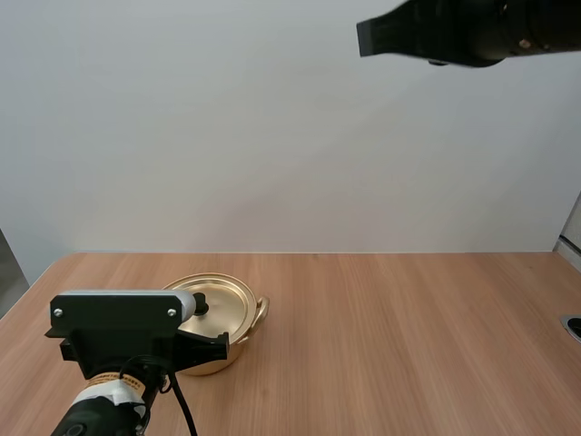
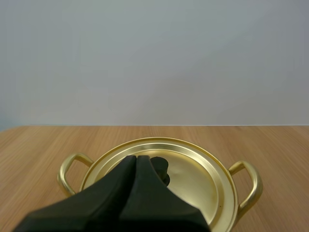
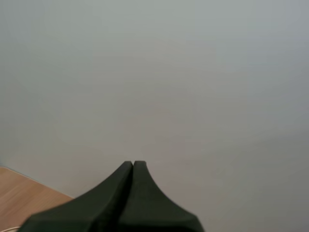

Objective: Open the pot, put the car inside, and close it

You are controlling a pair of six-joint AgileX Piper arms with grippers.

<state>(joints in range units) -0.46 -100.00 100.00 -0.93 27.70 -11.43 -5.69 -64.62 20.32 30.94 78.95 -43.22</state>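
Observation:
A gold pot (image 1: 238,338) with its lid (image 1: 222,304) on stands on the wooden table at the left. The lid (image 2: 193,169) carries a black knob (image 2: 160,168) at its centre, and two loop handles (image 2: 250,180) stick out at the sides. My left gripper (image 2: 136,157) is shut on nothing, its tips just short of the knob and slightly above the lid. My left arm (image 1: 127,341) covers the pot's near side in the high view. My right gripper (image 3: 133,163) is shut on nothing and held high, facing the pale wall; it shows as a dark shape (image 1: 368,38) far above the table.
The wooden table (image 1: 408,336) spreads wide to the right of the pot. A small dark fitting (image 1: 574,325) sits at its right edge. A pale wall stands behind the table.

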